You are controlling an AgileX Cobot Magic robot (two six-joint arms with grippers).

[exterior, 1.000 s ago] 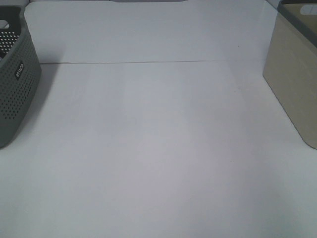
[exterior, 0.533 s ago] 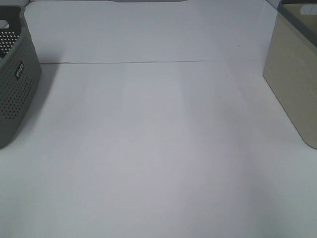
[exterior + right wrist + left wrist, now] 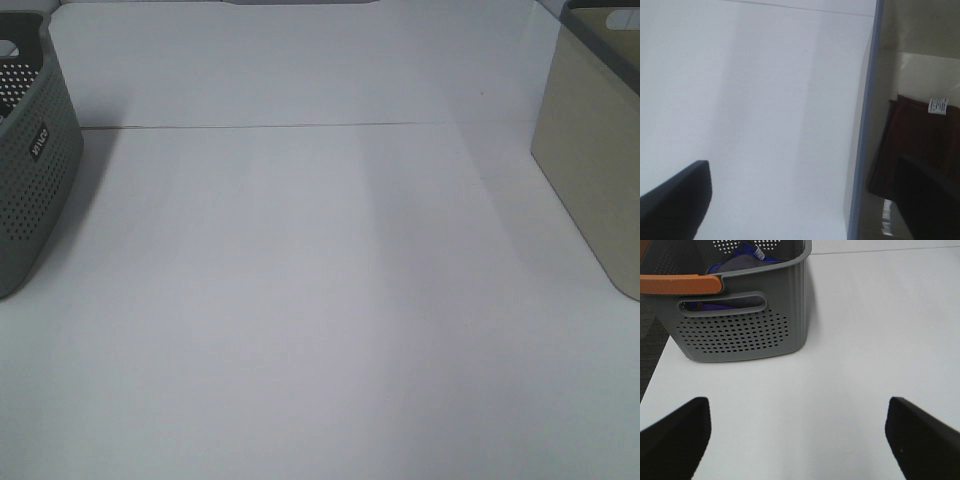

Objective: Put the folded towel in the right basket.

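Observation:
The folded towel (image 3: 920, 135), dark red with a white label, lies inside the right basket (image 3: 867, 125), a beige bin with a blue-grey rim. That basket stands at the table's right edge in the high view (image 3: 590, 170); the towel is hidden there. My right gripper (image 3: 802, 195) is open and empty, hovering over the basket's rim, with one finger over the table and the other over the basket's inside. My left gripper (image 3: 797, 435) is open and empty above the table, short of the grey basket. Neither arm shows in the high view.
A grey perforated basket (image 3: 30, 170) stands at the table's left edge. In the left wrist view (image 3: 740, 330) it has an orange handle (image 3: 680, 284) and blue-purple cloth (image 3: 737, 262) inside. A thin seam (image 3: 300, 126) crosses the white table.

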